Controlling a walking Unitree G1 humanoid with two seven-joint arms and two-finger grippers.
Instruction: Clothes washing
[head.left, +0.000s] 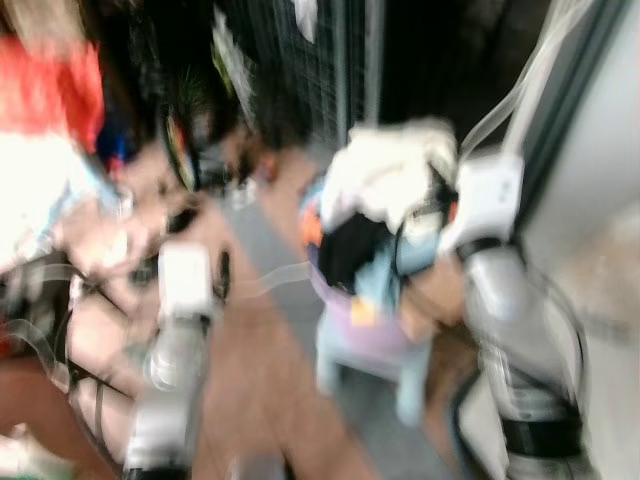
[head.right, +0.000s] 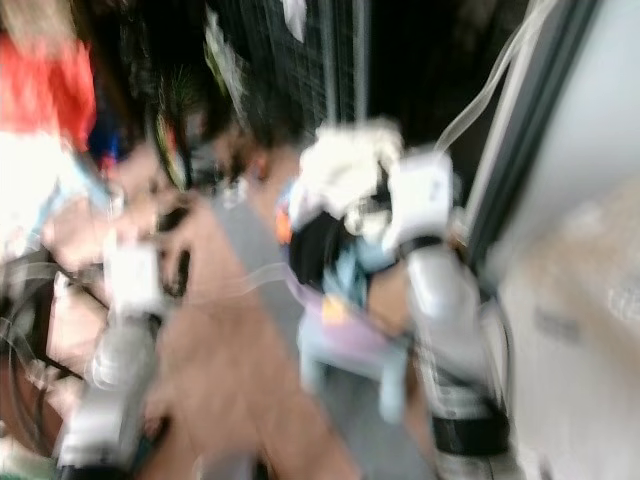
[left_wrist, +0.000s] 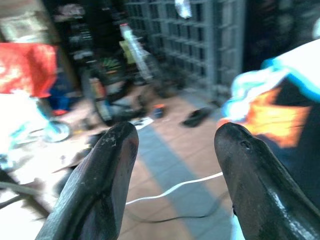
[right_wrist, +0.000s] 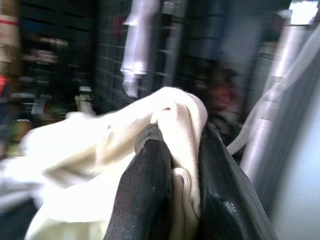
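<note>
The eye views are blurred by motion. A heap of clothes (head.left: 385, 215), white, black, light blue and orange, sits on a small stool with light blue legs ahead. My right gripper (right_wrist: 181, 150) is shut on a cream white cloth (right_wrist: 120, 150) at the top of the heap, the fabric pinched between both fingers. My right arm (head.left: 500, 300) reaches in from the right side of the stool. My left gripper (left_wrist: 172, 145) is open with nothing between its fingers, held over the floor to the left of the stool, with the orange and black clothes (left_wrist: 280, 115) beside it.
A light wall or appliance side (head.left: 600, 200) rises close on the right. A dark wire grid (head.left: 320, 60) stands behind the stool. Red and white items (head.left: 45, 110) and clutter lie at the left. White cables (left_wrist: 175, 187) cross the tiled floor (head.left: 270, 350).
</note>
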